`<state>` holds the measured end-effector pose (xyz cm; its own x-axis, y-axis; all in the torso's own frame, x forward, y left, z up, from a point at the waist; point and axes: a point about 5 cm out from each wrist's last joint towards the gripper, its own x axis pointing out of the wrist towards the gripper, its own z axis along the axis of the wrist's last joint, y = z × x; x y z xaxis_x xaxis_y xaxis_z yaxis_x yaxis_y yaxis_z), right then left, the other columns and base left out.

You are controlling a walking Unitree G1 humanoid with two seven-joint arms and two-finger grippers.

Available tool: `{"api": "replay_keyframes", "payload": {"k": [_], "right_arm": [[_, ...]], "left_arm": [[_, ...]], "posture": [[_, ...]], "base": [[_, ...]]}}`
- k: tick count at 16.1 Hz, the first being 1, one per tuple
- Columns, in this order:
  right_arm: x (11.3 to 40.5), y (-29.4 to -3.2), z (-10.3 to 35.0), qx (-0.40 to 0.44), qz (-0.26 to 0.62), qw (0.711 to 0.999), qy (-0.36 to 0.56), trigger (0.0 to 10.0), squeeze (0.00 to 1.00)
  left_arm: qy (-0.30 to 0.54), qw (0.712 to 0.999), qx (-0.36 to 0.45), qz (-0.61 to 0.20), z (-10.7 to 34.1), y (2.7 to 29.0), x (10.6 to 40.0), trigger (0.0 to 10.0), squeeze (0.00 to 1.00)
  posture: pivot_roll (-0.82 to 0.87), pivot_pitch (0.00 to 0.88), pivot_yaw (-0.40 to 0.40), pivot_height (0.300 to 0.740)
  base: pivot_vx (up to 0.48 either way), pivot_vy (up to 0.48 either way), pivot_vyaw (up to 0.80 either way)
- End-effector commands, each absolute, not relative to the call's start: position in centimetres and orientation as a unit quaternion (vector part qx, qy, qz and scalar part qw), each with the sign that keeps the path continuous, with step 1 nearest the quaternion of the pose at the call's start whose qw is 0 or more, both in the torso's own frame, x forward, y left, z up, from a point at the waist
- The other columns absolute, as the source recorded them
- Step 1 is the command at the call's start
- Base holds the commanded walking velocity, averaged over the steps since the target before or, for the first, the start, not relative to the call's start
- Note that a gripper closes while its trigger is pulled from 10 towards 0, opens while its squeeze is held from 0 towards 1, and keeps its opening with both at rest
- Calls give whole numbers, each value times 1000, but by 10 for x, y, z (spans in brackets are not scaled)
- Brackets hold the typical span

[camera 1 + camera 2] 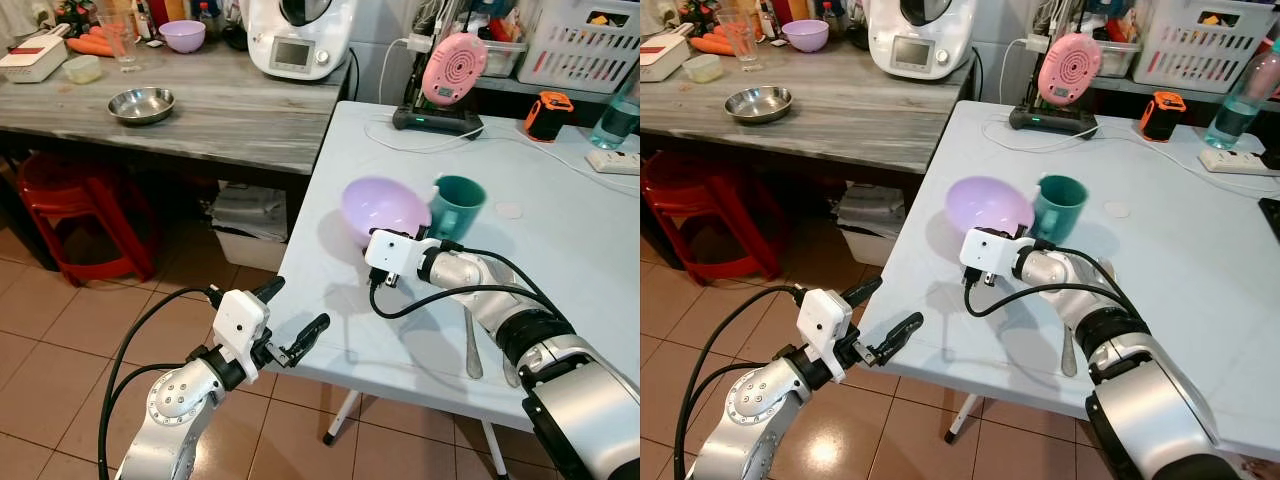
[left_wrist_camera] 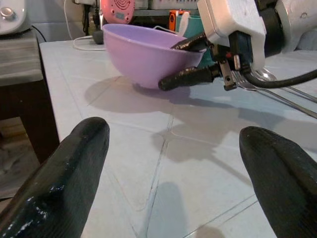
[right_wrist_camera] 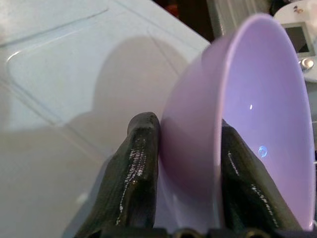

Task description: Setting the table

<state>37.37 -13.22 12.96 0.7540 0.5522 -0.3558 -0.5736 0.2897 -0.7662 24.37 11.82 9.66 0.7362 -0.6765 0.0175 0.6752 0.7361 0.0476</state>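
A lilac bowl (image 1: 380, 206) is tilted above the pale blue table (image 1: 560, 250), its rim pinched by my right gripper (image 3: 190, 163), one finger (image 3: 131, 168) outside the wall and one inside. Right beside the bowl stands a teal mug (image 1: 458, 205). A spoon (image 1: 472, 348) and a fork lie on the table under my right forearm. My left gripper (image 1: 292, 322) hangs open off the table's near-left edge, its wide-apart fingers (image 2: 59, 173) pointing toward the bowl (image 2: 143, 54).
A wooden counter (image 1: 230, 110) at the left carries a steel bowl (image 1: 141, 104), a second lilac bowl (image 1: 182, 35) and a white kitchen machine (image 1: 298, 35). At the table's back are a pink device (image 1: 452, 68), an orange object (image 1: 548, 113), a bottle and a power strip. Red stools (image 1: 75, 215) stand under the counter.
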Motion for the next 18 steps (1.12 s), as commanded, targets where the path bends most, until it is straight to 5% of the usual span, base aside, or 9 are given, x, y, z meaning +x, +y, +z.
{"api": "replay_keyframes", "payload": {"k": [1, 9, 14, 16, 17, 18], "right_arm": [[379, -134, 141, -490, 339, 803, -7, 0, 0], [376, -129, 144, -512, 335, 789, -57, 0, 0], [355, -110, 157, -408, 340, 832, -158, 0, 0], [335, -107, 154, -345, 322, 864, -177, 0, 0], [327, -106, 154, -326, 313, 874, -180, 6824, 0], [319, -105, 154, -290, 294, 893, -180, 10000, 0]], "left_arm": [[-13, 928, 30, -372, 96, 118, 244, 10000, 0], [-12, 929, 51, -365, 97, 122, 243, 10000, 0], [-17, 946, 59, -317, 97, 129, 251, 10000, 0], [-1, 971, 64, -229, 93, 141, 264, 10000, 0], [-1, 978, 56, -202, 93, 145, 268, 10000, 0], [-1, 983, 47, -180, 94, 150, 272, 10000, 0]], "posture": [[36, 15, -6, 740], [43, 13, 3, 740], [45, 0, -12, 740], [30, 0, -13, 740], [23, 0, -12, 740], [16, 0, -12, 740]], "base": [[0, 0, 0], [0, 0, 0], [0, 0, 0], [0, 0, 0], [0, 0, 0], [0, 0, 0]]}}
